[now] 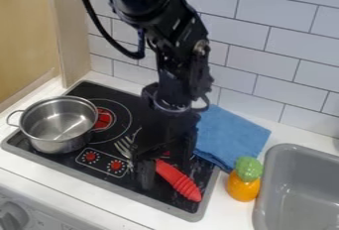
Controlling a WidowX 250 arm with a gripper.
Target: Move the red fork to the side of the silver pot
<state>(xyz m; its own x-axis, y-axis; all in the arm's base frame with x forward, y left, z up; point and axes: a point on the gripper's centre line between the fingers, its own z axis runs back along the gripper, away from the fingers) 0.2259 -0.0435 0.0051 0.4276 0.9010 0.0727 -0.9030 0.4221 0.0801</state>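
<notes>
The gripper (165, 169) hangs low over the front right of the black stovetop, its two fingers apart. The red fork (179, 180) lies slantwise there; its ribbed handle points to the front right, and its metal tines (123, 147) show left of the gripper. One finger hides the part of the fork between tines and handle. Whether the fingers touch it, I cannot tell. At the stove's left stands the silver pot (59, 124), upright, its loop handle to the left.
A folded blue cloth (228, 134) lies right of the arm, partly over the stove's edge. The orange toy with a green top (244, 184) stands by the grey sink (298, 184). Red rings (90, 156) are on the stove's front left, and a tiled wall (271, 60) rises behind.
</notes>
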